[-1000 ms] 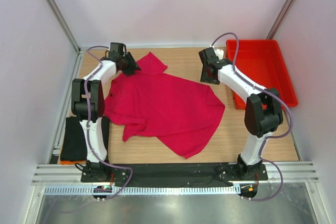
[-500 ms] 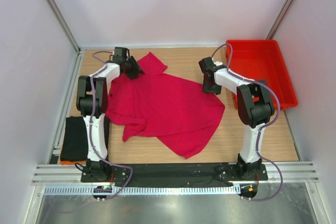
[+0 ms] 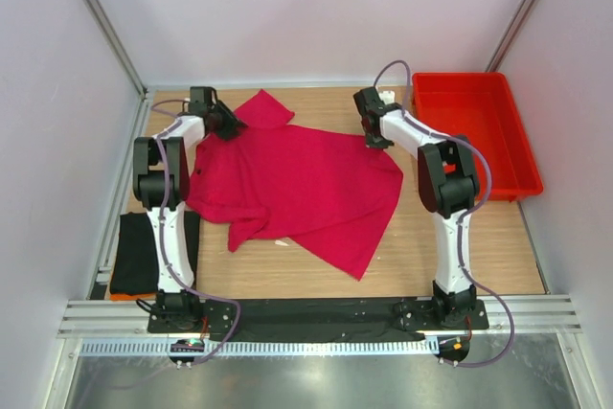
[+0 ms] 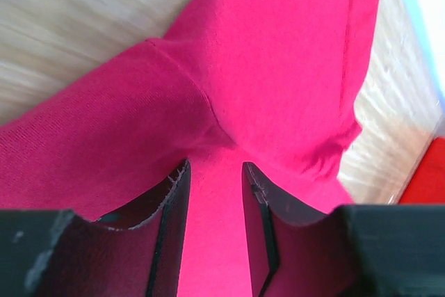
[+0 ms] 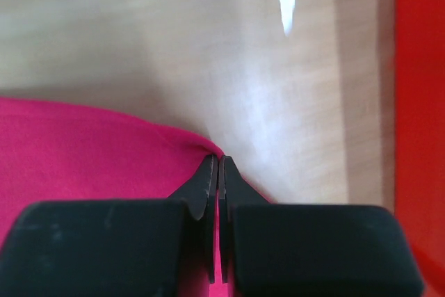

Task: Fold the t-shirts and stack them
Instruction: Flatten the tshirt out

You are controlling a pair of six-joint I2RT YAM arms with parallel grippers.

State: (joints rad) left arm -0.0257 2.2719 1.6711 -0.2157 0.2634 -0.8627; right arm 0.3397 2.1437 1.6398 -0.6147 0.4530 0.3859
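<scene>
At the 8 o'clock edge of the table (image 3: pixel 431 251) the black t-shirt (image 3: pixel 134 256) lies in a small dark pile, partly behind the left arm. The left gripper (image 3: pixel 224 124) is at the 11 o'clock shoulder of the pink t-shirt (image 3: pixel 297 184), its jaws a little apart and not yet closed on that cloth. The pink t-shirt lies spread and wrinkly in the middle of the table. At its 1 o'clock corner the right gripper (image 3: pixel 374 137) has its jaws pressed together on the cloth's edge, and the red tray (image 3: pixel 474 131) sits at 2 o'clock.
</scene>
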